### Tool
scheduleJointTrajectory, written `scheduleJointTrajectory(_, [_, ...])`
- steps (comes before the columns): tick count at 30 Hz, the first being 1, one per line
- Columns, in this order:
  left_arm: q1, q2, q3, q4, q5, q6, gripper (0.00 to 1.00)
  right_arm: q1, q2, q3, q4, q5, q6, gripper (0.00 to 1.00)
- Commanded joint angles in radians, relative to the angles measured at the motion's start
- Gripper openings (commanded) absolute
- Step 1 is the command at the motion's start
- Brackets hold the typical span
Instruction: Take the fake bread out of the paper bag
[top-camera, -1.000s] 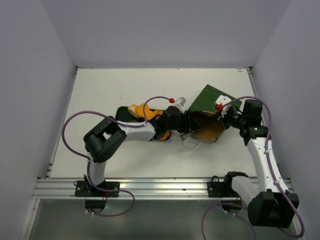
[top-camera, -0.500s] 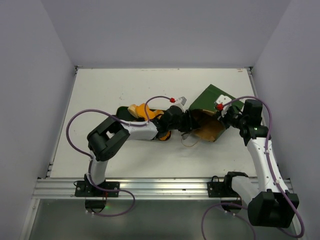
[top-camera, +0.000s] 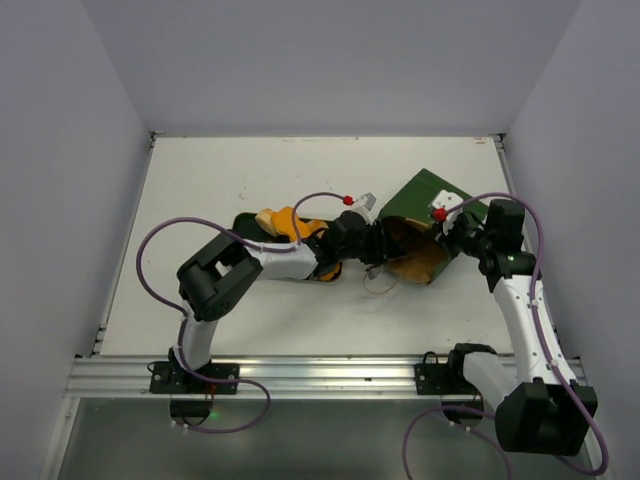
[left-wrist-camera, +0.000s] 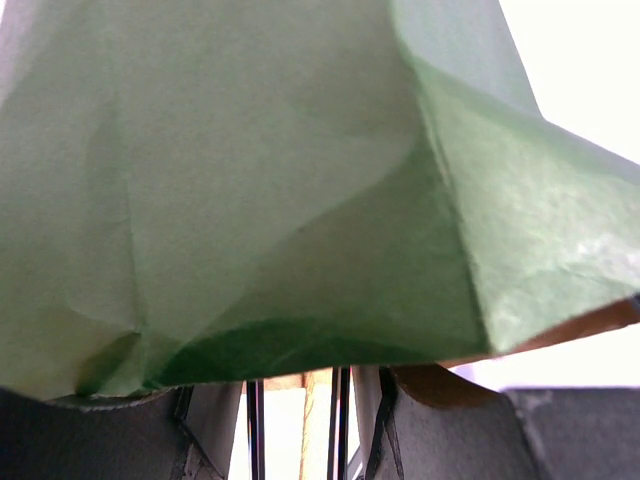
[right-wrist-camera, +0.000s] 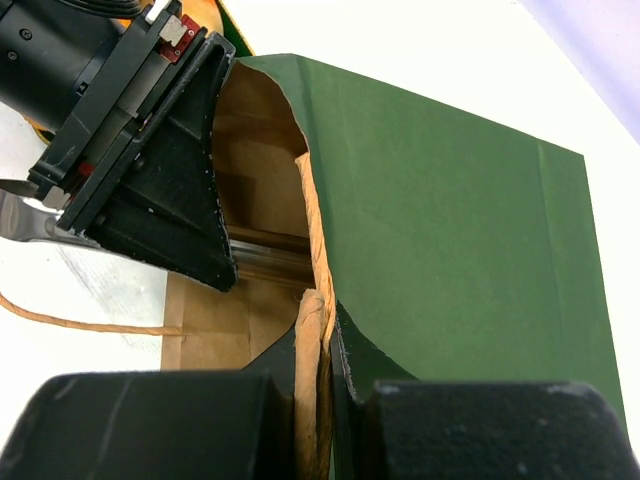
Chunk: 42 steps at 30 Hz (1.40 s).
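The bag (top-camera: 432, 200) lies on its side at 3 o'clock on the table (top-camera: 200, 170), with its mouth facing 8 o'clock. The right gripper (right-wrist-camera: 318, 400) is pinched narrow on the rim and holds the mouth open. The left gripper (top-camera: 384, 246) is nosed into the mouth. Green paper fills its own camera, so I cannot tell how its jaws stand or whether they hold anything. Bread (top-camera: 282, 219) sits out on the tray (top-camera: 240, 222) at 9 o'clock of the bag; whether more is inside is hidden.

As I judge the risks:
- The left gripper may snag the thin paper wall, tearing it or dragging the bag toward 9 o'clock.
- The right pinch has only a rim edge and may slip, letting the mouth collapse.
- The handle (top-camera: 376, 284), loose at 7 o'clock of the mouth, may catch a finger
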Motion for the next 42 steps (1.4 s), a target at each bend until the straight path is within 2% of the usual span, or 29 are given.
scheduleJointTrajectory(1, [-0.012, -0.002, 0.027, 0.081, 0.008, -0.009, 0.47, -0.004, -0.004, 0.001, 0.031, -0.055, 0.017, 0.00])
scheduleJointTrajectory(14, [-0.013, 0.100, 0.142, 0.007, 0.008, -0.015, 0.47, 0.019, 0.011, -0.002, 0.032, -0.061, 0.025, 0.00])
scheduleJointTrajectory(16, [-0.013, 0.115, 0.153, 0.010, 0.017, -0.020, 0.44, 0.023, 0.013, -0.004, 0.034, -0.057, 0.025, 0.00])
scheduleJointTrajectory(18, [-0.013, 0.124, 0.161, 0.013, 0.022, -0.018, 0.37, 0.023, 0.011, -0.004, 0.034, -0.050, 0.024, 0.00])
scheduleJointTrajectory(19, [-0.013, 0.126, 0.161, 0.019, 0.031, -0.020, 0.29, 0.023, 0.010, -0.004, 0.035, -0.049, 0.025, 0.00])
scheduleJointTrajectory(25, [-0.015, 0.109, 0.138, 0.044, 0.046, -0.018, 0.11, 0.023, 0.004, -0.007, 0.046, -0.024, 0.030, 0.00])
scheduleJointTrajectory(33, [-0.015, 0.011, 0.046, 0.069, 0.040, 0.023, 0.00, 0.023, -0.004, -0.011, 0.064, 0.028, 0.045, 0.00])
scheduleJointTrajectory(42, [-0.015, -0.142, -0.103, 0.087, 0.032, 0.063, 0.00, 0.023, -0.028, -0.010, 0.018, -0.033, -0.016, 0.00])
